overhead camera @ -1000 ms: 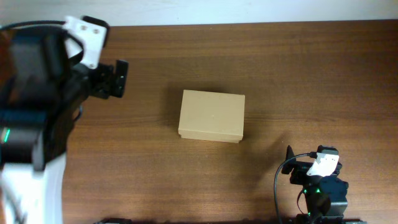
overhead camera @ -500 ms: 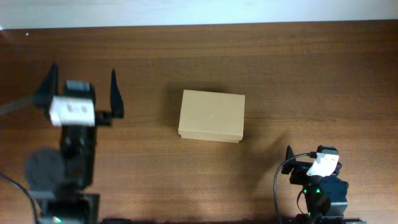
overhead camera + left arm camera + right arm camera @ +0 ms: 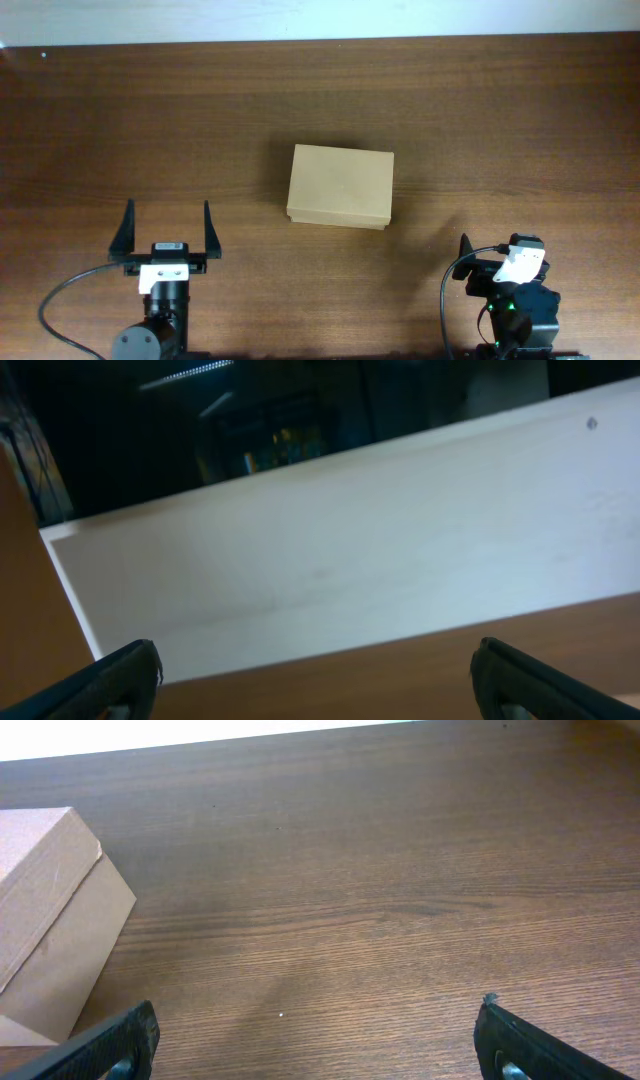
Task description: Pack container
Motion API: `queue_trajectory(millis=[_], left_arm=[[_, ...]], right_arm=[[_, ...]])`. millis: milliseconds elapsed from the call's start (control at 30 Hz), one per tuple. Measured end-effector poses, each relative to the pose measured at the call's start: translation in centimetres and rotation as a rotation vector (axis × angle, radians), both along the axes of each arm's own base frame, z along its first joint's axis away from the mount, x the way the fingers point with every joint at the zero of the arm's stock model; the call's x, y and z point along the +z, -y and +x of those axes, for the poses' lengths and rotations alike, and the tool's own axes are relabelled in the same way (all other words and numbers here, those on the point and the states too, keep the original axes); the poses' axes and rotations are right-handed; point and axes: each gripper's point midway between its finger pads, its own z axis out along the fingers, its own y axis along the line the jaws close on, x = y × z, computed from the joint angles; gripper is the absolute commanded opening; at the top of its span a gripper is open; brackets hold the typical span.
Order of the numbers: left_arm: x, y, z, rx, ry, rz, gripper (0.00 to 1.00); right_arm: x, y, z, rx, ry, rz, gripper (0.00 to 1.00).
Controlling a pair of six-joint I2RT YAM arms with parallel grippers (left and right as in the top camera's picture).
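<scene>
The container, a small tan cardboard box with its flap lid closed, lies at the middle of the brown table. My left gripper is open and empty at the front left, well left of the box and pointing toward the back. In the left wrist view the left gripper faces the table's far edge and a white wall, and the box is out of view. My right gripper is open and empty at the front right. In the right wrist view the right gripper is over bare wood, with the box at its left.
The white wall runs behind the table's back edge. Black cables loop near both arm bases at the front edge. No other objects show on the table.
My left arm has drawn back from high at the back left down to the front left, its gripper staying open. The box and the right arm have not moved.
</scene>
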Motion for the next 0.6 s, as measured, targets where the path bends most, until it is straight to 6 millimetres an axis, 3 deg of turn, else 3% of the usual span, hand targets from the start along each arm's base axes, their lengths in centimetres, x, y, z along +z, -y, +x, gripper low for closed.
queue_trajectory(millis=[367,600], left_arm=[[-5.2,-0.3,0.6,0.012,-0.069,0.002,0.99],[-10.7,-0.4,1.2,0.019,-0.264,0.007,0.99]], right_arm=[[0.0,0.0,0.0,0.0,0.0,-0.001,0.99],[0.0,0.0,0.0,0.0,0.0,0.0,0.99]])
